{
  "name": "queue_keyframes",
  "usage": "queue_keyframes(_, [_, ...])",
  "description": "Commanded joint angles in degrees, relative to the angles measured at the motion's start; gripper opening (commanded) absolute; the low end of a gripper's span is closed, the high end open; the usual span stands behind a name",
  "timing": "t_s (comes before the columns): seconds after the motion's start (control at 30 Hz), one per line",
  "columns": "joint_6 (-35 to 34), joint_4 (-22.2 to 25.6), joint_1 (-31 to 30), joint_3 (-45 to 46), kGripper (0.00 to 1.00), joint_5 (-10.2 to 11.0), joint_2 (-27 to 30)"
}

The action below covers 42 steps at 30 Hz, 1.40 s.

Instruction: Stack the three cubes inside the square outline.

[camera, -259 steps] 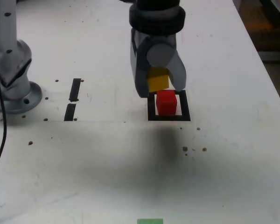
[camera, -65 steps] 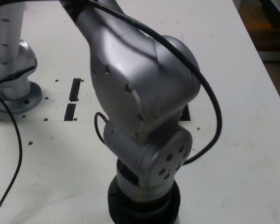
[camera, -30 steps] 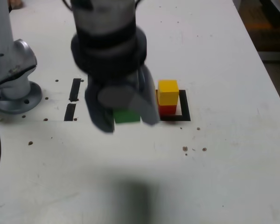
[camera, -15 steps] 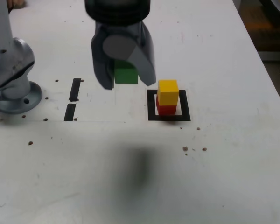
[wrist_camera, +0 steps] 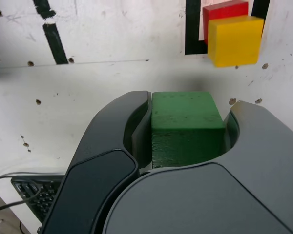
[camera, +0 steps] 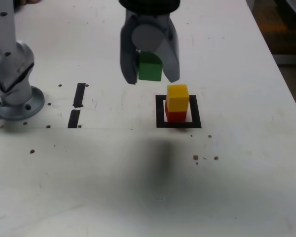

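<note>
The yellow cube (camera: 177, 97) sits on the red cube (camera: 175, 116) inside the black square outline (camera: 160, 111) on the white table. My gripper (camera: 150, 76) hangs in the air above the table, to the exterior view's left of that stack and higher than it, shut on the green cube (camera: 149, 67). In the wrist view the green cube (wrist_camera: 185, 124) is clamped between the two dark fingers (wrist_camera: 112, 146), with the yellow cube (wrist_camera: 234, 41), the red cube (wrist_camera: 223, 12) and the square outline (wrist_camera: 193, 29) beyond it.
Two short black tape strips (camera: 77, 104) lie to the exterior view's left of the outline. The arm's metal base (camera: 12, 74) stands at the far left. Small dark specks (camera: 204, 158) dot the white table (camera: 237, 187). The table's right edge runs near a dark floor.
The gripper carried the green cube to near the yellow-on-red stack. The stack has not moved.
</note>
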<state>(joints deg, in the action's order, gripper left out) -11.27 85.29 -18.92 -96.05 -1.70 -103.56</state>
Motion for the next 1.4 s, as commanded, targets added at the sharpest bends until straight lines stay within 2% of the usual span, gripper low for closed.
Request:
queue_keyframes(0.0, [1.02, -0.60, 0.93, -0.37, 0.13, -0.22, -0.84])
queue_keyframes(0.47, [6.84, -5.97, 6.45, -1.15, 0.13, -0.61, -4.74])
queue_keyframes(1.1, [9.40, -12.98, 9.37, 3.05, 0.14, -2.32, -6.30])
queue_keyframes(1.37, [9.69, -15.01, 9.84, 4.86, 0.19, -2.45, -6.22])
